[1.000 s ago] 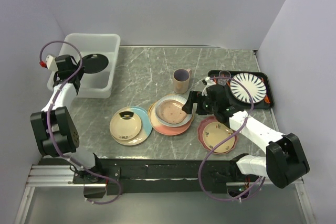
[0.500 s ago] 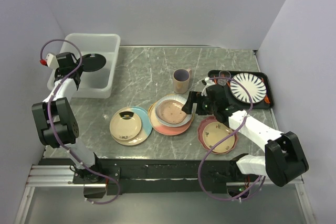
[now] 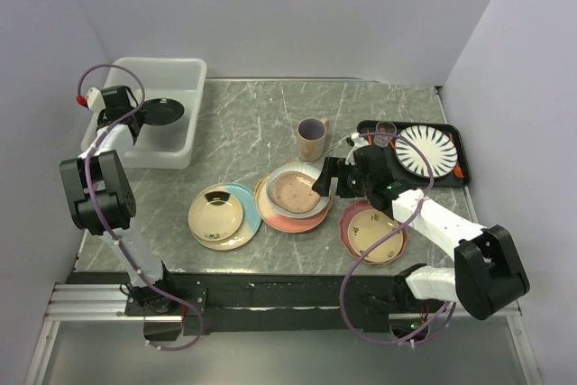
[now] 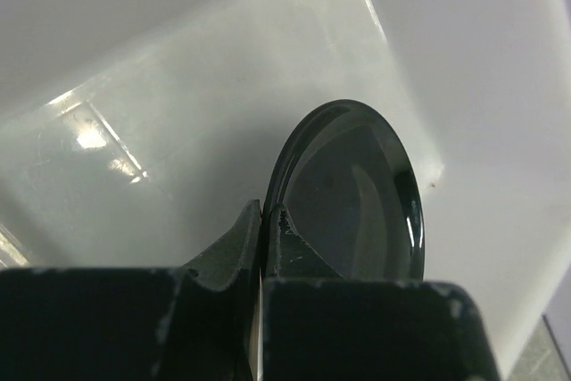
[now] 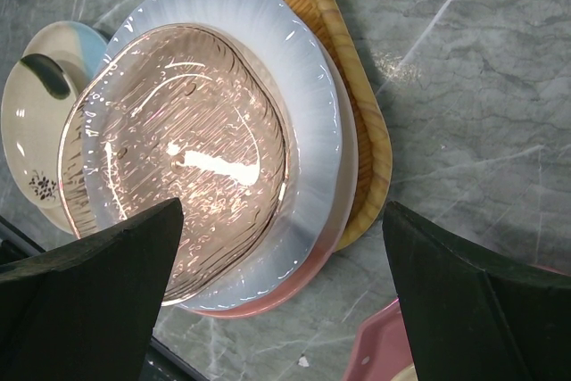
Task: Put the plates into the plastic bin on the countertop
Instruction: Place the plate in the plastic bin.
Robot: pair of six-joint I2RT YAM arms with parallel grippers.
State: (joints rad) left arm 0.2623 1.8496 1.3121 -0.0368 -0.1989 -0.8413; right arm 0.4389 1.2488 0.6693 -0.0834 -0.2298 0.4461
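Over the plastic bin (image 3: 163, 156), left claw (image 4: 262, 213) pinches black plate (image 4: 352, 194).

Overhead view, wrist close-ups: bin (image 4: 178, 131), plates (image 5: 308, 104)

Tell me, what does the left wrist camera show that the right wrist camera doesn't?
Only the left wrist view shows the black plate, pinched at its edge by the shut left gripper, with the plastic bin behind it. Only the right wrist view shows the open right gripper above a stack: a pink plate on a white plate, with a wooden tray underneath. A cream-and-blue plate lies beside the stack on the countertop. Both show their own gripper at the bottom edge with a plate ahead.
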